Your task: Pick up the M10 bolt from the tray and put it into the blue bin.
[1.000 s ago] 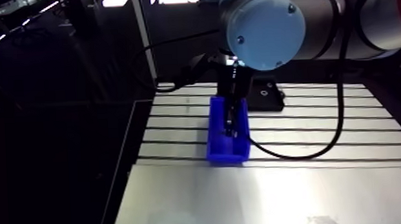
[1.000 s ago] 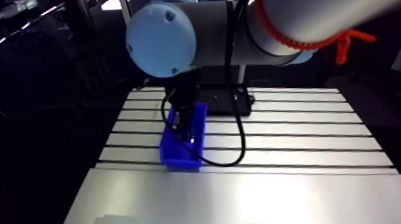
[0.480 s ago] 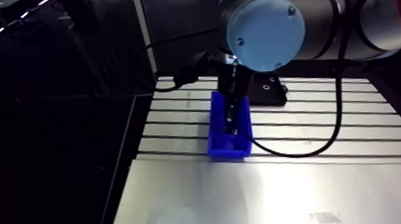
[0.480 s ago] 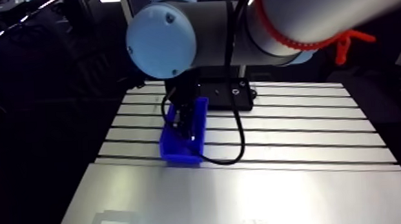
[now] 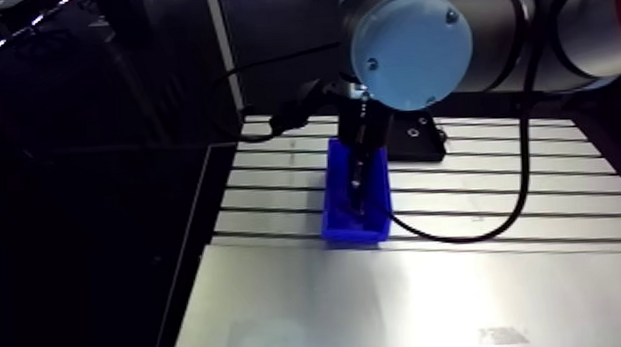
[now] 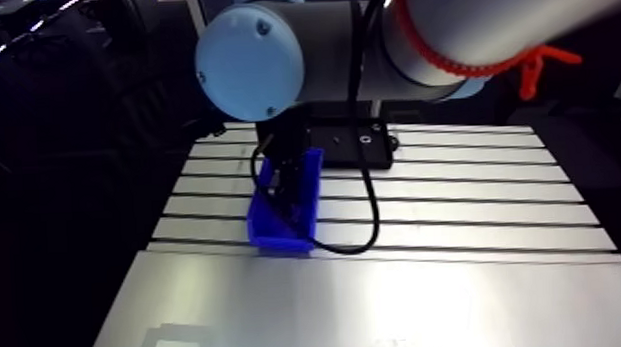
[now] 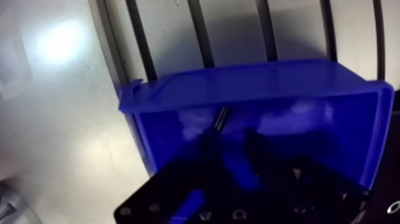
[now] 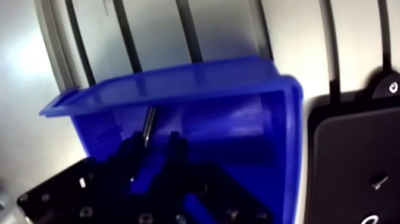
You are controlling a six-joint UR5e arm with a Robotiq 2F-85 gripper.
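Observation:
The blue bin (image 7: 250, 83) stands on the slotted table, and my gripper (image 7: 231, 140) reaches down inside it. A thin metal bolt (image 7: 221, 117) sticks out ahead of the fingertips, slanted toward the bin's far wall. The two dark fingers stand a little apart with the bolt's near end between them, close against one finger (image 8: 134, 149). In the arm view the gripper (image 5: 358, 188) hangs from the wrist into the bin (image 5: 337, 219).
A black tray (image 8: 351, 155) lies flat right beside the bin, behind it in the arm view (image 5: 418, 141). A smooth metal plate (image 5: 410, 301) covers the near part of the table, just in front of the bin.
The arm view has shifted slightly, so the camera moved a little. The gripper stays inside the blue bin throughout, with no clear change in its fingers.

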